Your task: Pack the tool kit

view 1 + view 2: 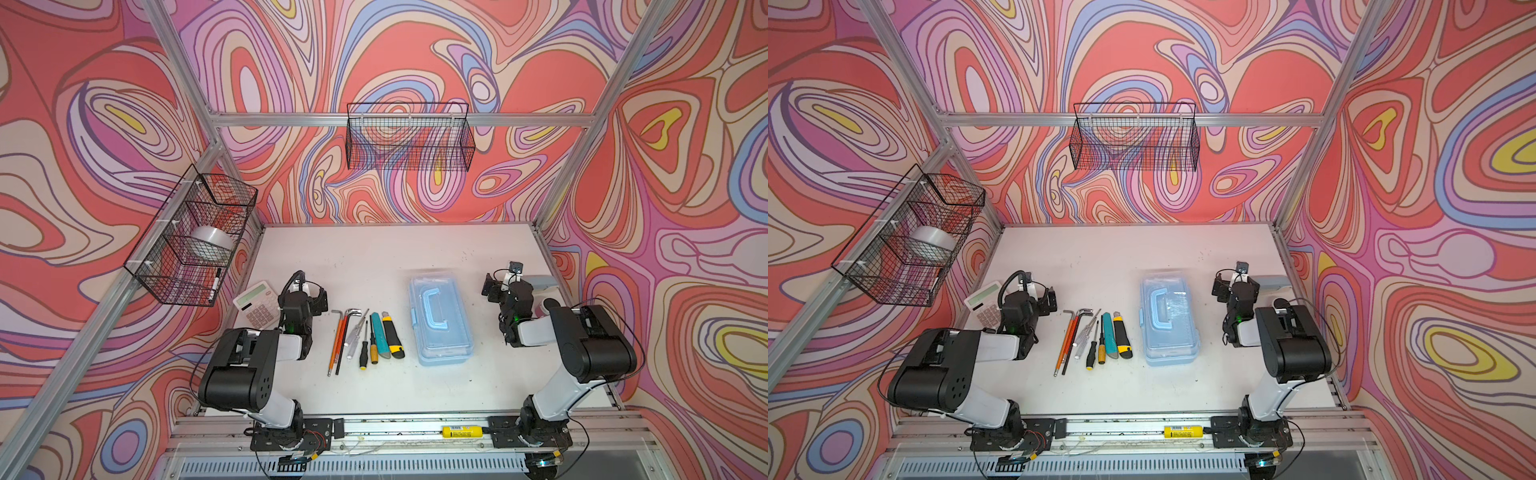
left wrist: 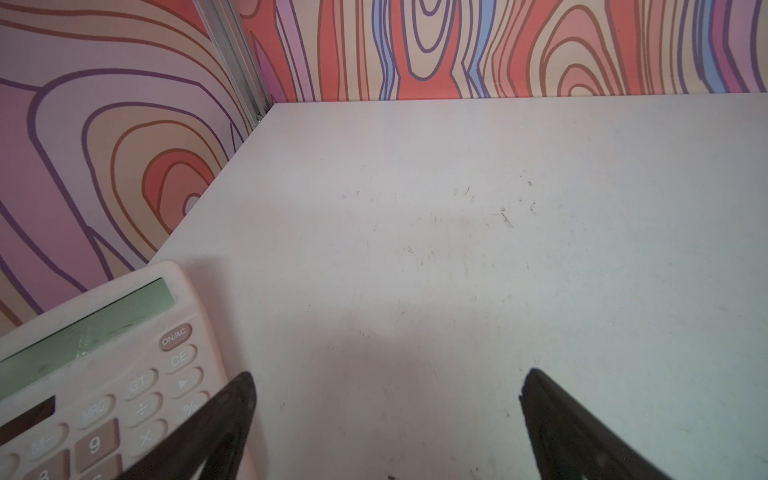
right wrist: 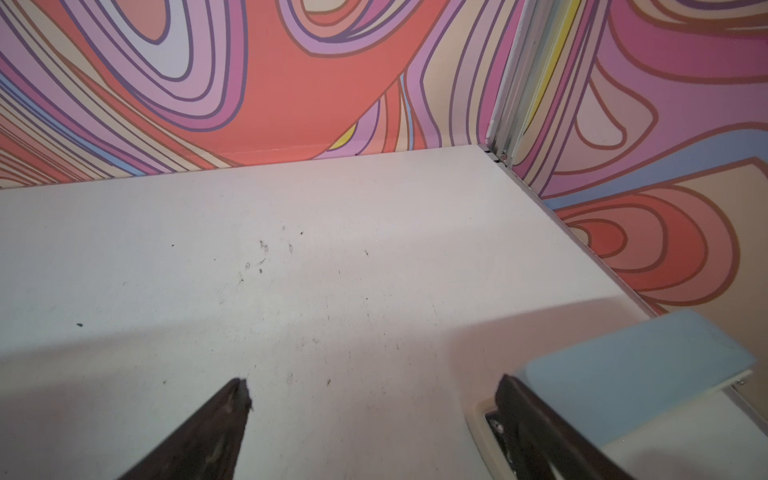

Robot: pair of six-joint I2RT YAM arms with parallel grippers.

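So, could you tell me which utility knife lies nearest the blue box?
The yellow-and-black knife; the teal knife lies on its far side from the box.

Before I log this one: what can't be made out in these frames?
- Tool box contents: reflective lid, both top views.
- Stapler: mostly behind the right arm in both top views; cut by right wrist view's edge.
- Hex keys: count unclear, overlapping, small, top views.
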